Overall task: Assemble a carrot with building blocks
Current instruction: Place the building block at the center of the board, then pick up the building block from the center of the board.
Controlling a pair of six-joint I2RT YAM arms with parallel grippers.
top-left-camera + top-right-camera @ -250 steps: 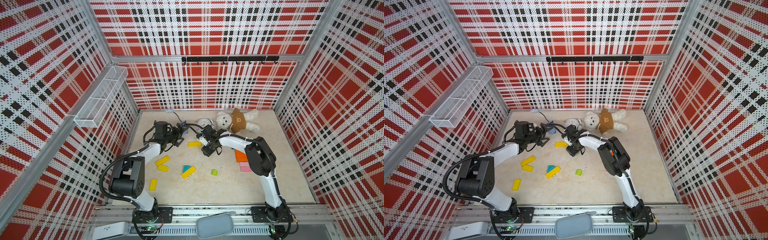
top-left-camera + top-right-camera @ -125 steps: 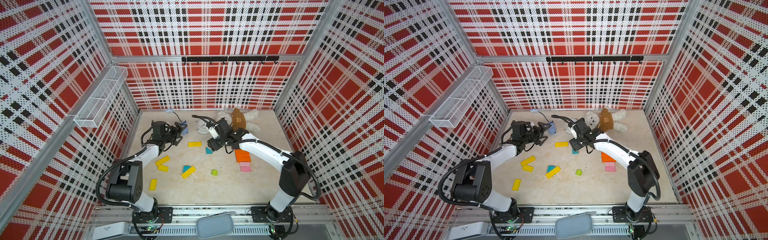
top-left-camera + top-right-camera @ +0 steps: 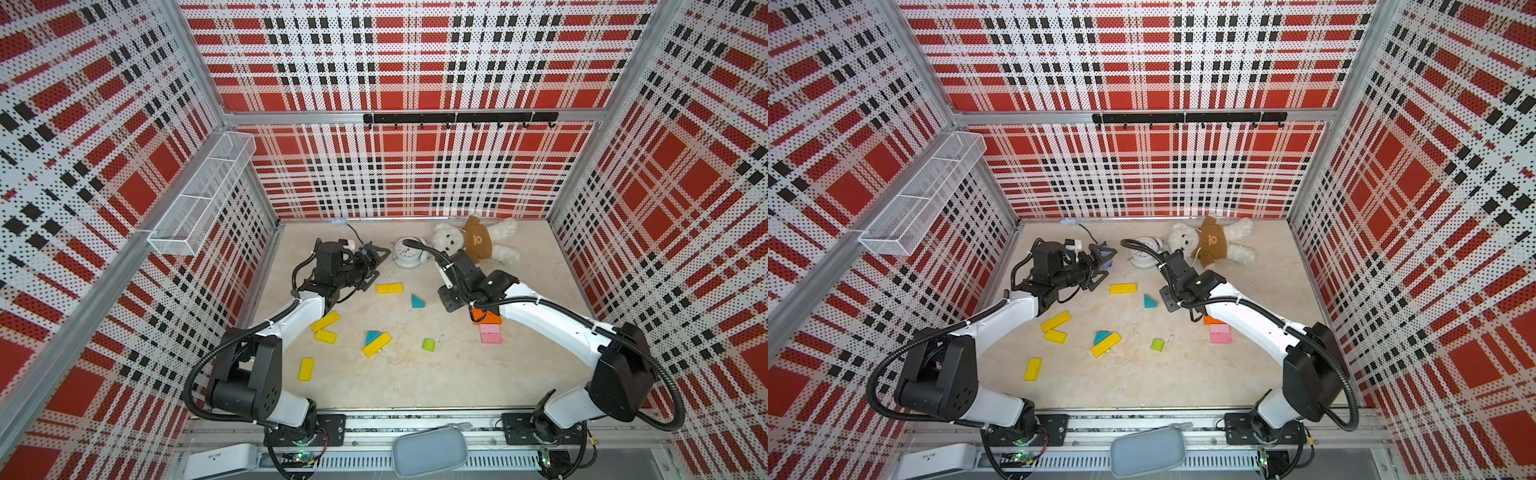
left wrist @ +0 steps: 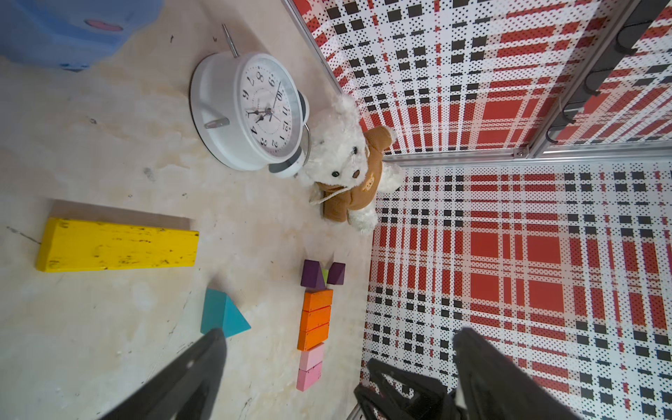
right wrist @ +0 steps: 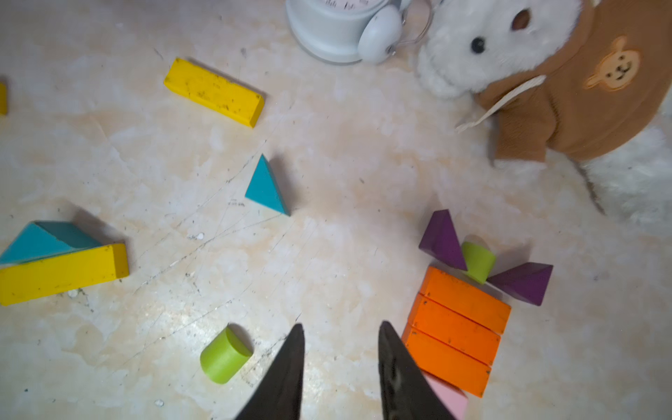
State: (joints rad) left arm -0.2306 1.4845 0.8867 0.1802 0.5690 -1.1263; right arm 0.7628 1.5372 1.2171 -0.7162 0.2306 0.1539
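Observation:
The carrot lies at the right: three orange bars (image 5: 458,320), pink bars (image 5: 445,398) below, and two purple triangles (image 5: 442,242) flanking a lime-green stub (image 5: 478,262) on top. In both top views my right arm hides most of it; orange (image 3: 488,318) and pink (image 3: 490,333) show. My right gripper (image 5: 342,325) (image 3: 451,297) hovers just left of the orange bars, jaws narrowly apart and empty. Loose blocks lie mid-table: a teal triangle (image 3: 417,301), a yellow bar (image 3: 389,287), another lime-green stub (image 3: 428,344). My left gripper (image 4: 340,332) (image 3: 376,262) stands wide open and empty at the back left.
A white alarm clock (image 3: 406,251) and a teddy bear (image 3: 473,241) lie at the back. More yellow bars (image 3: 325,321) (image 3: 306,368) and a teal triangle against a yellow bar (image 3: 376,344) lie front left. A blue object (image 4: 72,29) sits beside my left gripper. A mesh basket (image 3: 203,199) hangs on the left wall.
My right gripper pulled away to the right, leaving the teal triangle on the table, and now sits by the orange bars with narrower jaws. The left arm has barely moved.

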